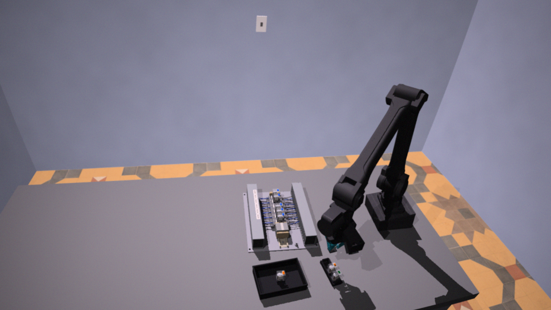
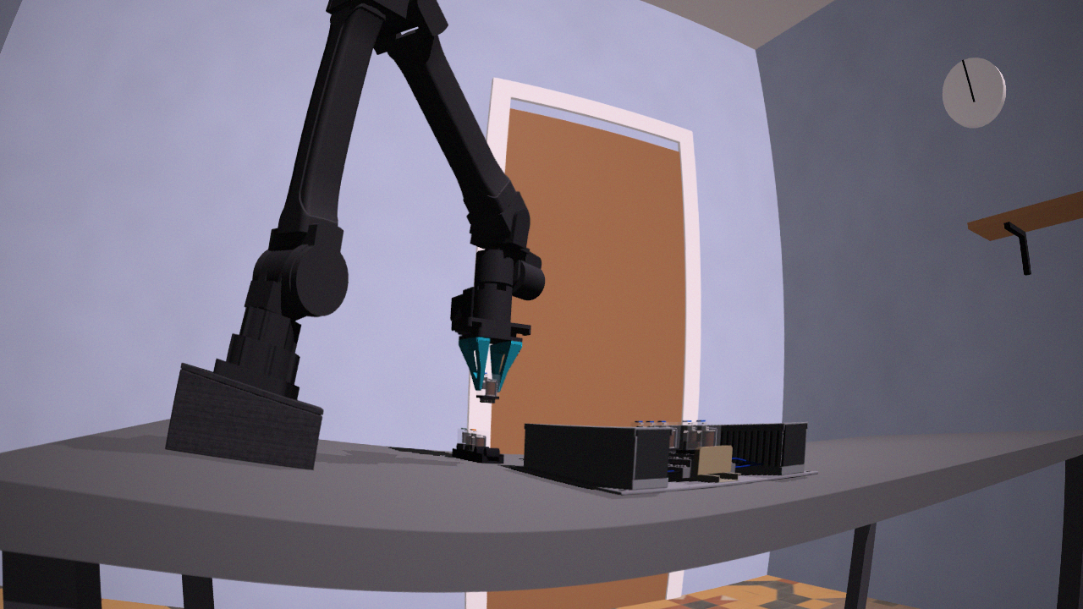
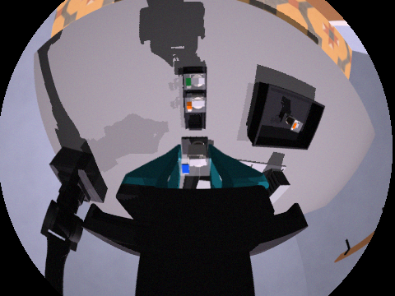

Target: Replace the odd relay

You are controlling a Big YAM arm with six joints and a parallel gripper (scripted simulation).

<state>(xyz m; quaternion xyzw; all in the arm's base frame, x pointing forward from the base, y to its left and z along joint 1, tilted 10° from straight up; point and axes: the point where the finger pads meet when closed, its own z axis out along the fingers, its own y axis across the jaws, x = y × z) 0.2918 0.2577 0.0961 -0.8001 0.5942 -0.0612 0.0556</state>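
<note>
My gripper is shut on a clear relay with a blue button, held upright above the spare holder. The holder's nearest place is empty. A green-button spare and an orange-button spare stand in the others. Another orange-button relay lies in the black tray. In the row on the panel, several relays have blue buttons on the right in the top view. A gap shows between the second and third from the back.
Tall grey ducts flank the row, with blue wires between. A tan block stands at the row's near end. The right duct stands between the held relay and the row. The arm base is at the right.
</note>
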